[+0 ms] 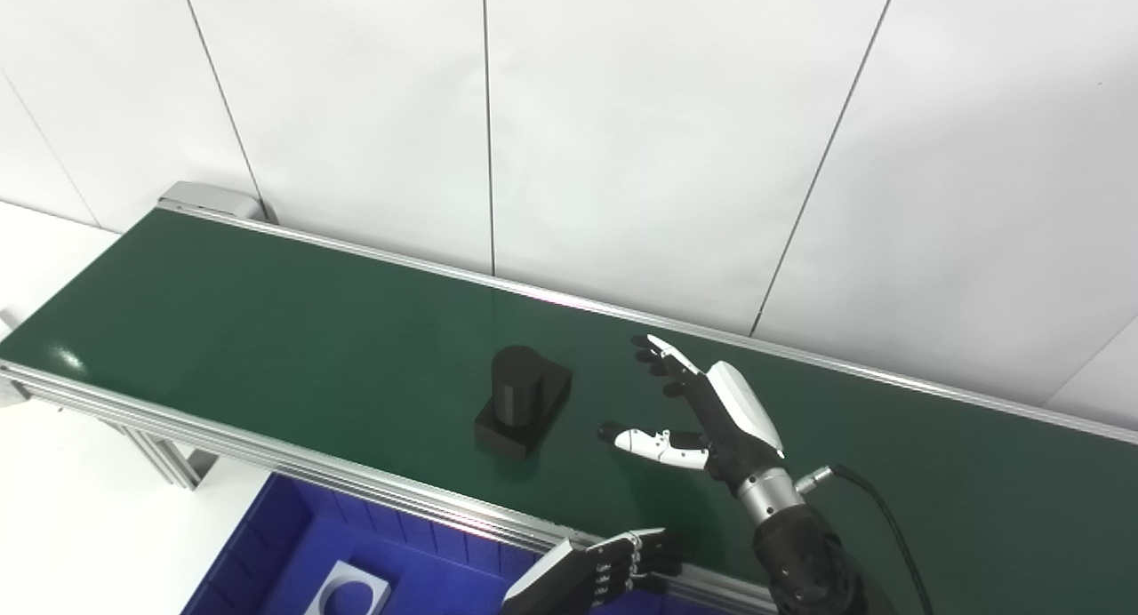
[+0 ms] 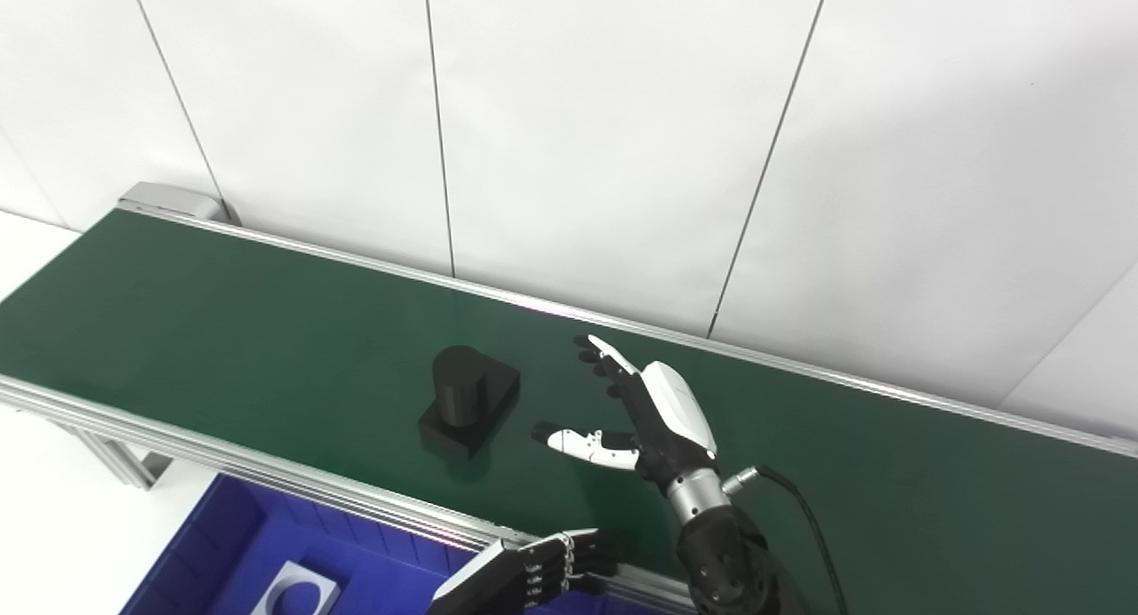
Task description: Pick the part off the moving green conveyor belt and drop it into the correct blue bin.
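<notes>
Left eye view: your right hand (image 1: 711, 415), fingers spread and empty, hovers beside the black part (image 1: 523, 400) on the green belt (image 1: 267, 331); approach step. Next, close around its cylinder. Left hand (image 1: 613, 566) waits, apparently curled.

The conveyor belt (image 1: 267, 322) is dark green and smooth, with a soft shine, like rubber or coated cloth. Its side rails (image 1: 267, 451) are brushed silver metal. The part (image 1: 523, 400) is black and matt, probably plastic. The right hand (image 1: 711, 419) has glossy white plastic shells over matt black fingers, and a bare metal wrist ring. The bin (image 1: 276, 544) is smooth blue plastic. The wall panels (image 1: 667, 135) look white and matt.
</notes>
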### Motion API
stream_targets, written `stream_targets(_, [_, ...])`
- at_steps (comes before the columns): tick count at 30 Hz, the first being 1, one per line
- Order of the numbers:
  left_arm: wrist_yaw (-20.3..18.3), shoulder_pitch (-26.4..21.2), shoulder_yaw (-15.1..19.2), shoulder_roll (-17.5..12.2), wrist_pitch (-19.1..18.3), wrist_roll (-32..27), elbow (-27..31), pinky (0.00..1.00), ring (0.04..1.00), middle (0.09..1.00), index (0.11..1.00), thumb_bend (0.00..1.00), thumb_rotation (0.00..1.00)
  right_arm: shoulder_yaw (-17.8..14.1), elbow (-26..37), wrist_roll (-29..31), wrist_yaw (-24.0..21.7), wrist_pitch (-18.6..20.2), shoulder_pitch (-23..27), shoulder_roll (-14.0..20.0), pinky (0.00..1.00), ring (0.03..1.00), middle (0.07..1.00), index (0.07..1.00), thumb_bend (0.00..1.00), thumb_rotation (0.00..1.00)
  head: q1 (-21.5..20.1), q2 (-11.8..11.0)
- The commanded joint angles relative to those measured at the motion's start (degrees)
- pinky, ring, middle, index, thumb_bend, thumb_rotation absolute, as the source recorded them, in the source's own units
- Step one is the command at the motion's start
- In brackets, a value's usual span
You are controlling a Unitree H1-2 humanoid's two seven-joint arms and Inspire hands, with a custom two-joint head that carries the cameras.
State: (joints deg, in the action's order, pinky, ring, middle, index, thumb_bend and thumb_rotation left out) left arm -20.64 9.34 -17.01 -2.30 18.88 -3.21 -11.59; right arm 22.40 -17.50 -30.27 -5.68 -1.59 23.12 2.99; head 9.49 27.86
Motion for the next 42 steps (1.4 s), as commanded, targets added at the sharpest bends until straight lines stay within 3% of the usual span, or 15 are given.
stream_targets(1, [-0.13, -0.73, -0.20, 0.69, 1.60, -0.44, 0.95, 0.83, 0.859, 0.867, 0.864, 0.96, 0.43, -0.04, 1.56, 0.42, 0.71, -2.23, 2.66, -0.72, 0.76, 0.848, 0.863, 0.912, 0.67, 0.50, 0.11, 0.01])
stream_targets(26, [0.59, -0.09, -1.05, 1.82, 1.35, 0.66, 1.66, 0.81, 0.855, 0.870, 0.863, 0.98, 0.45, 2.62, -4.20, -1.20, 0.77, -2.14, 5.97, -1.97, 0.78, 0.854, 0.867, 0.905, 0.69, 0.51, 1.31, 0.97])
stream_targets(42, [0.51, 0.68, -1.28, 1.84, 0.68, 0.06, 3.25, 0.82, 0.854, 0.867, 0.856, 0.98, 0.44, 3.97, -7.63, -2.05, 1.03, -1.63, 5.17, -1.86, 0.81, 0.874, 0.896, 0.914, 0.71, 0.50, 1.41, 2.05])
